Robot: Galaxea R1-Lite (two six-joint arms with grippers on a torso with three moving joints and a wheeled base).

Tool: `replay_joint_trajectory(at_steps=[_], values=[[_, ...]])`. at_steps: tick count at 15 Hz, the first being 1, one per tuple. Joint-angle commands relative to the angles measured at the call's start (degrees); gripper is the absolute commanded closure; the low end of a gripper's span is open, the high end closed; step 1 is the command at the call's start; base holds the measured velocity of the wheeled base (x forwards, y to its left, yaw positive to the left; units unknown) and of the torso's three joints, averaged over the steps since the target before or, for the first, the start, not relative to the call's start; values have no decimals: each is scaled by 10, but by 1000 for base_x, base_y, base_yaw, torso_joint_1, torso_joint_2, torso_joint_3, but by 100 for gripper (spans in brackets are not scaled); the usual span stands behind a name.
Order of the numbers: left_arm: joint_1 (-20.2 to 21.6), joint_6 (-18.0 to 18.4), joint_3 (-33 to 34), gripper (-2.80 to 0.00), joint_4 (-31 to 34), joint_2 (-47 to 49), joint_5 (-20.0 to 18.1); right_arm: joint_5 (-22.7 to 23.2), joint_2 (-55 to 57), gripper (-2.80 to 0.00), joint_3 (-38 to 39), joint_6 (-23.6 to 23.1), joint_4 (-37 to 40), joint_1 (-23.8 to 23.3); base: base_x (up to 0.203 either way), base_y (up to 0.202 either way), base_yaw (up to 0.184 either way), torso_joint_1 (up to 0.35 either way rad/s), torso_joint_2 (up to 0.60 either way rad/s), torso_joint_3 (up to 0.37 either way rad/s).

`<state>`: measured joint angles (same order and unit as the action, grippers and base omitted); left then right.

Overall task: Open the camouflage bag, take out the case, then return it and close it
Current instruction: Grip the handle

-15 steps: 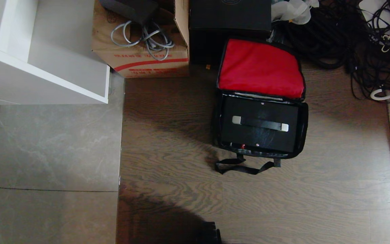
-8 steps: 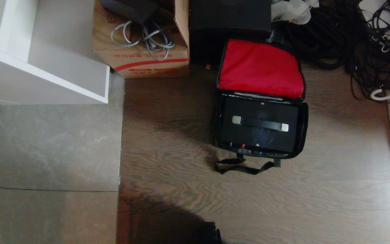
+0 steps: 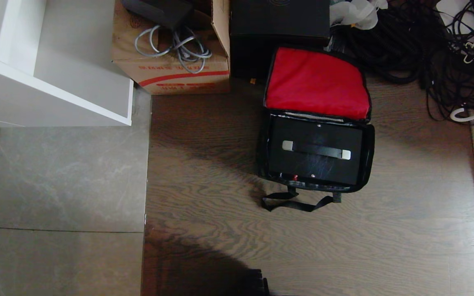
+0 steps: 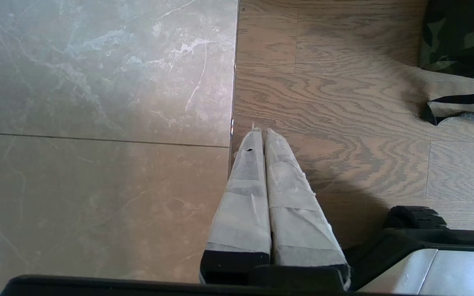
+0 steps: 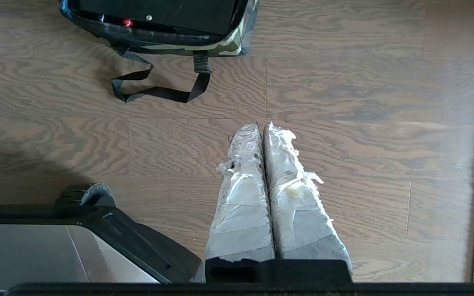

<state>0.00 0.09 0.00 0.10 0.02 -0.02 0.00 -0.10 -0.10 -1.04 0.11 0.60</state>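
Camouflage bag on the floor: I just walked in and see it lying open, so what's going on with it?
Nothing is being handled right now. The camouflage bag sits on the wood floor with its red-lined lid flipped back, and the case sits inside, handle up. The left gripper and right gripper are both shut and empty, hanging above the floor short of the bag.
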Motion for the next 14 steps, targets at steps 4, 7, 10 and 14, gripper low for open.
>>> replay_joint_trajectory(at_steps=[4,7,10,14], values=[[0,0,0,0,0,0,-1,0,2,0,0,0,0,0,0,0,0,0,0,0],[0,0,0,0,0,1,0,0,2,0,0,0,0,0,0,0,0,0,0,0],[0,0,0,0,0,0,0,0,2,0,0,0,0,0,0,0,0,0,0,0],[0,0,0,0,0,1,0,0,2,0,0,0,0,0,0,0,0,0,0,0]])
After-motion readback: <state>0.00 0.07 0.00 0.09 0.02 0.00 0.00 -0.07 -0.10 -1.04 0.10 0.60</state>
